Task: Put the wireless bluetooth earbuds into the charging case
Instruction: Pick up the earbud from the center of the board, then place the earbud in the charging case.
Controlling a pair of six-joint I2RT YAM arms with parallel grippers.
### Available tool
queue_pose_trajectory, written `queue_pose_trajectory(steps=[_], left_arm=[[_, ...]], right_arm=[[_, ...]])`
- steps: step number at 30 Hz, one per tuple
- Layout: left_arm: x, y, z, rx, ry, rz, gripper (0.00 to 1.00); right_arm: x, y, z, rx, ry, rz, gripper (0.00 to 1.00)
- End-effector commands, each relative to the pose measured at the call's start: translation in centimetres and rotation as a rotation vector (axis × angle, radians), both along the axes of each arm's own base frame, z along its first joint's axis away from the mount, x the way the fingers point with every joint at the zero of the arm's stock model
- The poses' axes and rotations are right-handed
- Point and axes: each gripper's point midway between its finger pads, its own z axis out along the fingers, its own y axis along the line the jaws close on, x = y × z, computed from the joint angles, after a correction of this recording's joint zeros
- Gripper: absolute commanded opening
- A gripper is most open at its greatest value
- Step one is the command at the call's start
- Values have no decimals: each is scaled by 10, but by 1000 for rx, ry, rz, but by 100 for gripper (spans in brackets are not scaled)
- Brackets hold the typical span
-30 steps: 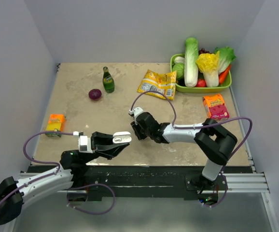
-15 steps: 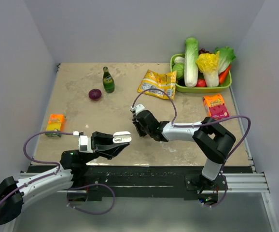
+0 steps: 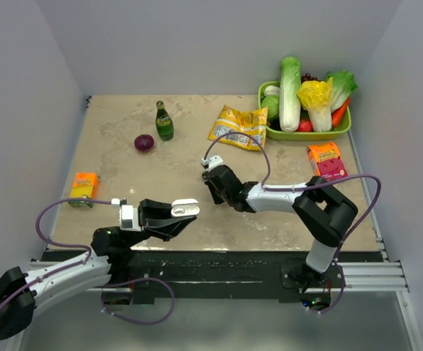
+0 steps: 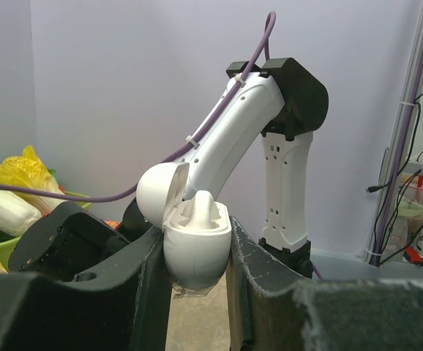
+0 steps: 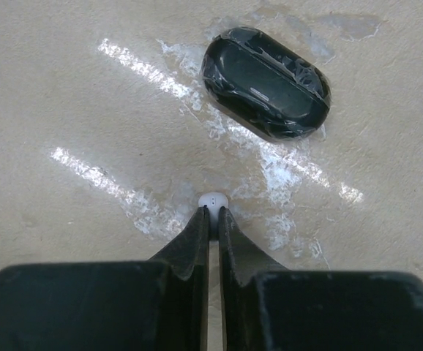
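Observation:
My left gripper [image 3: 183,215] [image 4: 195,256] hangs near the table's front edge, shut on the white charging case [image 3: 185,210] [image 4: 197,245]. The case's lid stands open, and a white rounded part rises from its inside. My right gripper [image 3: 212,195] [image 5: 213,213] points down at the table's middle. Its jaws are pinched together on a tiny white earbud [image 5: 213,199], which rests on the tabletop at the fingertips. No other earbud shows on its own.
A black oval case wrapped in film [image 5: 266,88] lies just beyond the earbud. Farther back are a green bottle [image 3: 164,121], a purple onion [image 3: 144,142], a yellow snack bag [image 3: 238,126], a green vegetable tray [image 3: 347,124], a red box [image 3: 327,161] and an orange box [image 3: 85,187].
The right gripper's jaws have closed onto the earbud, and its wrist has edged slightly toward the back. The left arm and the case have stayed still.

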Motion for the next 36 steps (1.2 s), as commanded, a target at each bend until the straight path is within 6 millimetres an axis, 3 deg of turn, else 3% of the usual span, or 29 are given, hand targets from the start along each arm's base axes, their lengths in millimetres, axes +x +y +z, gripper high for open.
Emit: queue_pose_trajectory(steps=[1, 2, 4, 6, 8, 9, 12, 13, 15, 16, 19, 22, 25, 30, 36], left_arm=[[-3, 8, -86, 124, 103, 16, 0], [-3, 8, -86, 126, 103, 14, 0], [-2, 7, -85, 128, 103, 17, 0], [-1, 6, -84, 132, 104, 20, 0], [2, 5, -82, 134, 99, 28, 0], [2, 4, -81, 136, 98, 29, 0], [5, 2, -78, 139, 94, 32, 0], [6, 0, -80, 149, 99, 32, 0], [4, -2, -75, 142, 79, 17, 0], [5, -5, -77, 152, 87, 13, 0], [6, -12, -70, 152, 90, -16, 0], [-1, -26, -70, 195, 77, -95, 0], [-5, -40, -60, 214, 76, -177, 0], [-9, -47, -62, 243, 115, -237, 0], [-10, -58, -54, 284, 125, -286, 0]], right_arm=[[2, -11, 20, 18, -24, -66, 0], [2, -12, 45, 71, -55, -75, 0], [-5, -22, 64, 95, -72, -89, 0], [-10, -33, 105, 144, -127, -103, 0], [-16, -44, 129, 157, -158, -101, 0], [-25, -53, 154, 185, -182, -92, 0], [-47, -61, 195, 248, -224, -15, 0], [-60, -66, 228, 327, -276, 22, 0], [-88, -58, 253, 404, -299, 190, 0], [-104, -60, 276, 461, -332, 260, 0], [-148, -50, 291, 492, -305, 514, 0], [-176, -45, 287, 459, -287, 660, 0], [-191, -45, 281, 432, -276, 712, 0], [-208, -52, 276, 436, -255, 759, 0], [-212, -49, 263, 413, -231, 769, 0]])
